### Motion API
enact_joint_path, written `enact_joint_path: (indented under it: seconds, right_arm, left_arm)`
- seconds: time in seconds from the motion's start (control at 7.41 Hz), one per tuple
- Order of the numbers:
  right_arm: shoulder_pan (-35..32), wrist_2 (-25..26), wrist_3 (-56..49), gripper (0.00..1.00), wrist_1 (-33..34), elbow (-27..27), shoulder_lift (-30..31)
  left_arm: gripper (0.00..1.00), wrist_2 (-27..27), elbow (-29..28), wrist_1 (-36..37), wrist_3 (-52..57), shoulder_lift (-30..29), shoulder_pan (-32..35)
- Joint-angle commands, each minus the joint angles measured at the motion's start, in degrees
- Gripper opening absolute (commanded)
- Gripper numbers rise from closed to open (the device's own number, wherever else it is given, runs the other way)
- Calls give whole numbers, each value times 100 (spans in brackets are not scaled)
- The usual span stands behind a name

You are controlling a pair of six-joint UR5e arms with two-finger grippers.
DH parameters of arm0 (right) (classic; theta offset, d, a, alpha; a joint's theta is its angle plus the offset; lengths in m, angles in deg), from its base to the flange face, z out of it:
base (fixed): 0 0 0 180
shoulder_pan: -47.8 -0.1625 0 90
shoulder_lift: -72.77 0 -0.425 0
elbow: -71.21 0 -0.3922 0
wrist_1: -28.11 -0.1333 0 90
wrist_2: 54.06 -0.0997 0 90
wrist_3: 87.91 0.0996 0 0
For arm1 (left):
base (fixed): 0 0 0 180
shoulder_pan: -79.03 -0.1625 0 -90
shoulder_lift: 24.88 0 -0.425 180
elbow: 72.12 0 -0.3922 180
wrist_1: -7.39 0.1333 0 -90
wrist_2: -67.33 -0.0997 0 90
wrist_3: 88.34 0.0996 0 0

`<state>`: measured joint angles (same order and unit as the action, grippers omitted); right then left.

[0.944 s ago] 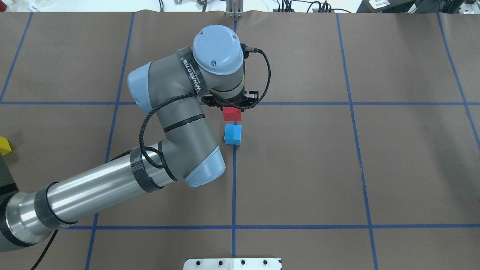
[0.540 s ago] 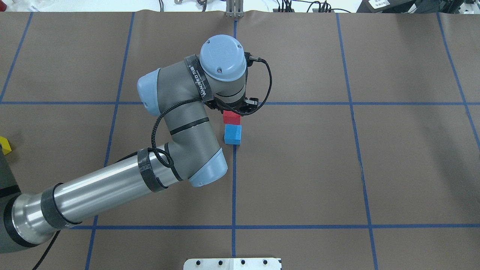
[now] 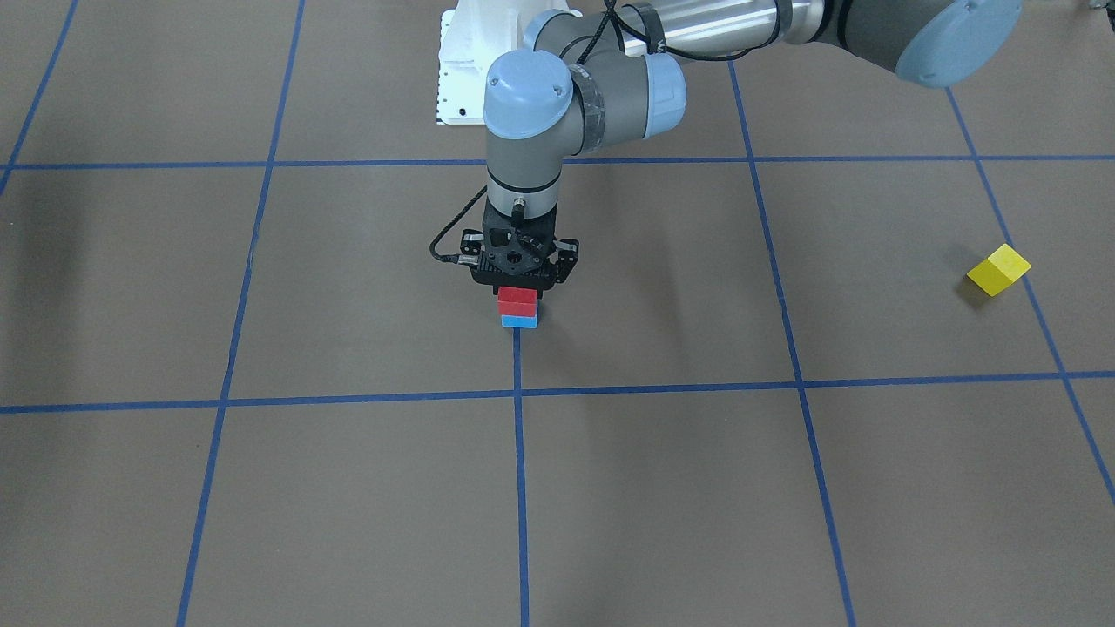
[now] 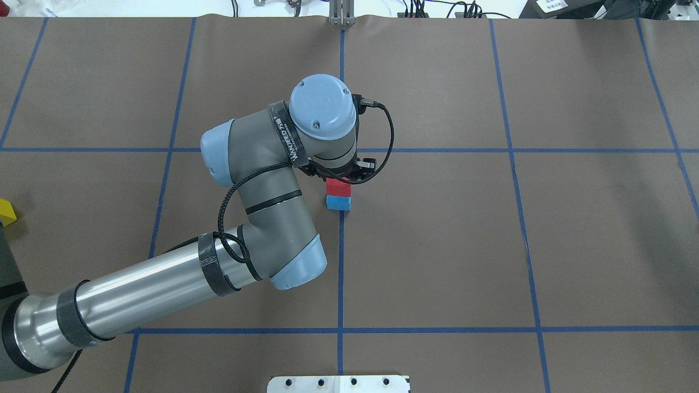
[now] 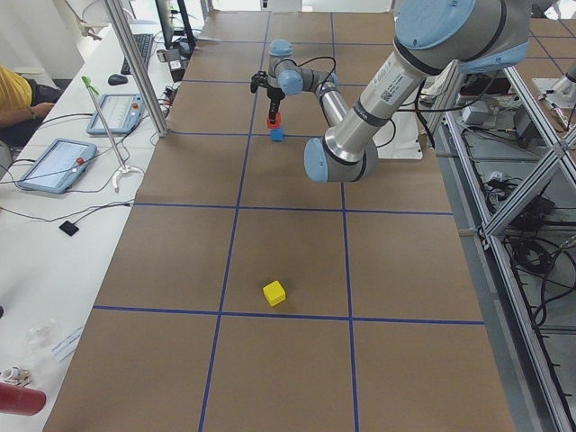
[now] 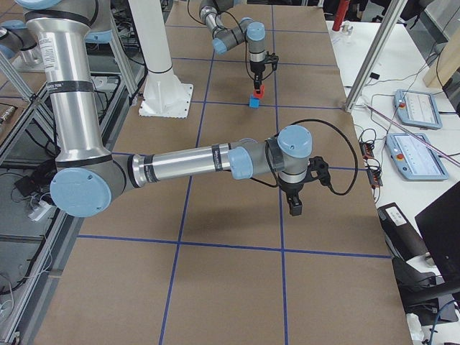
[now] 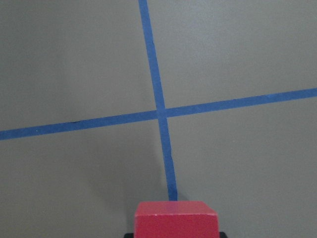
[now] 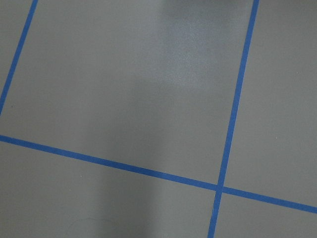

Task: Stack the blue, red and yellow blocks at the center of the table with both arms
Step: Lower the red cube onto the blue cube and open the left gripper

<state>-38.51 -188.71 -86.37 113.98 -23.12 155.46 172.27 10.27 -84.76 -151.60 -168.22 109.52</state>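
Observation:
My left gripper [image 3: 519, 292] is shut on the red block [image 3: 517, 301], which is still held above the light blue block [image 3: 519, 321] at the table's centre tape line. From overhead the red block [image 4: 338, 187] covers part of the blue block [image 4: 338, 203], and the wrist hides the fingers. The left wrist view shows only the red block [image 7: 176, 218] at its bottom edge. The yellow block [image 3: 998, 269] lies alone far out on my left side [image 4: 5, 212]. My right gripper [image 6: 295, 208] hangs over bare table, seen only from the right side; I cannot tell its state.
The white base plate [image 4: 338, 383] is at the table's near edge. A side bench with tablets [image 5: 54, 162] and a seated person [image 5: 13, 90] runs along the far edge. Control pendants [image 6: 410, 108] lie on that bench.
The left gripper has carried the red block from just behind the blue block to partly over it and is lowering it towards the blue block.

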Motion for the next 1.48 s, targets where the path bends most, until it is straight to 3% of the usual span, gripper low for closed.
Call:
enact_joint_path:
  seconds: [0.0, 0.4, 0.81, 1.35]
  right_arm:
    - [0, 0, 14, 100, 0, 2, -8]
    - [0, 0, 14, 100, 0, -7, -8]
    - [0, 0, 14, 100, 0, -7, -8]
    - [0, 0, 14, 100, 0, 2, -16]
  left_arm:
    - [0, 0, 32, 13, -125, 26, -70]
    - [0, -9, 67, 21, -90, 96, -61]
    - [11, -9, 67, 4, -90, 97, -61]
    - [17, -9, 67, -14, -82, 88, -52]
